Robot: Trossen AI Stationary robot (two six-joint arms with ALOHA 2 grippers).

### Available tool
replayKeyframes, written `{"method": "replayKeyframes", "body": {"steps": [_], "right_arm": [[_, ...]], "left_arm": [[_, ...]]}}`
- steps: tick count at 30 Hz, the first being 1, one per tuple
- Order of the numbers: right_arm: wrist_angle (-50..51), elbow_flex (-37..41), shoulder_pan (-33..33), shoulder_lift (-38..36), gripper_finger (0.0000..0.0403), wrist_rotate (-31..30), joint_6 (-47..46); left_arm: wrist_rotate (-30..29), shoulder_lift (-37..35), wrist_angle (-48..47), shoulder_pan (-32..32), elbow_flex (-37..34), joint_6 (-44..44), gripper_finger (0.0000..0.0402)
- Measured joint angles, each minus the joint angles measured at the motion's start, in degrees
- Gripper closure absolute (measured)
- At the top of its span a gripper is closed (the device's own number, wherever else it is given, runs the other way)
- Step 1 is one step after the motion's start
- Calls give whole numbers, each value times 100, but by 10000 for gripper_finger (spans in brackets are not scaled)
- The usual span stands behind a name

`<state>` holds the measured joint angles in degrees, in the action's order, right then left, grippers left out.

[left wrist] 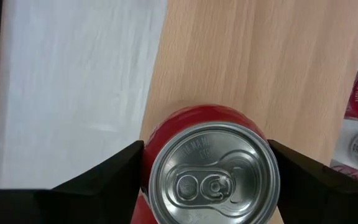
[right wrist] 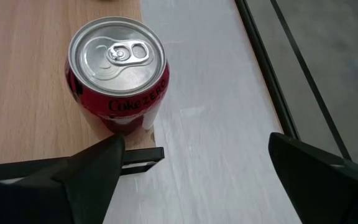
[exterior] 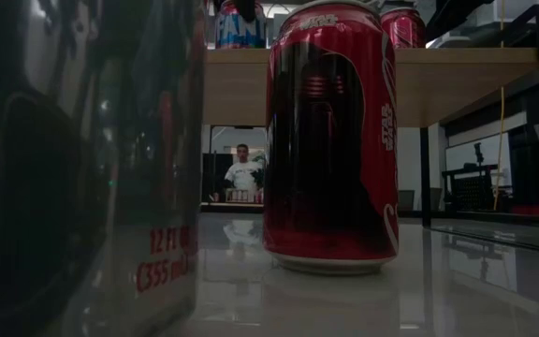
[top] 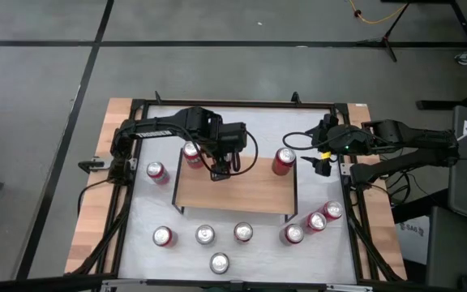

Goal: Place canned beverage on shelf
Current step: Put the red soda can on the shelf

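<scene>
The shelf (top: 233, 191), a low rack with a light wooden plank top, stands mid-table. My left gripper (top: 196, 156) hangs over its far edge, left of the middle, shut on a red can (left wrist: 213, 171); another, at the far left corner, shows in the high view (top: 191, 151). A third red can (right wrist: 117, 68) stands upright on its base at the plank's far right corner (top: 284, 161). My right gripper (right wrist: 197, 168) is open and empty just right of that can, off the shelf's right end (top: 321, 162). My left gripper pinches the red can between its two fingers, one on each opposite side of the wall just below the top rim (left wrist: 146, 155). The fingers come from above, pointing down. The can is upright over the plank's far edge; in the low view (exterior: 237, 28) its base is at the plank's top.
Several more cans stand on the white table: one left of the shelf (top: 156, 172), a row along the near side (top: 205, 235), and a few at the near right (top: 316, 221). Two of them fill the low view (exterior: 330, 140). A person (exterior: 243, 173) is far behind.
</scene>
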<state>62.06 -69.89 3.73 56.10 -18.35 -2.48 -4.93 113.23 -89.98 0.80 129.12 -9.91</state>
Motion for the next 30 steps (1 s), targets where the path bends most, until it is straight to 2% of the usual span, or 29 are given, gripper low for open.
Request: {"method": "replayKeyframes", "body": {"steps": [30], "right_arm": [[4,0,0,0,15,0,0]], "left_arm": [[284,-197,1,195,-43,-39,121]]}}
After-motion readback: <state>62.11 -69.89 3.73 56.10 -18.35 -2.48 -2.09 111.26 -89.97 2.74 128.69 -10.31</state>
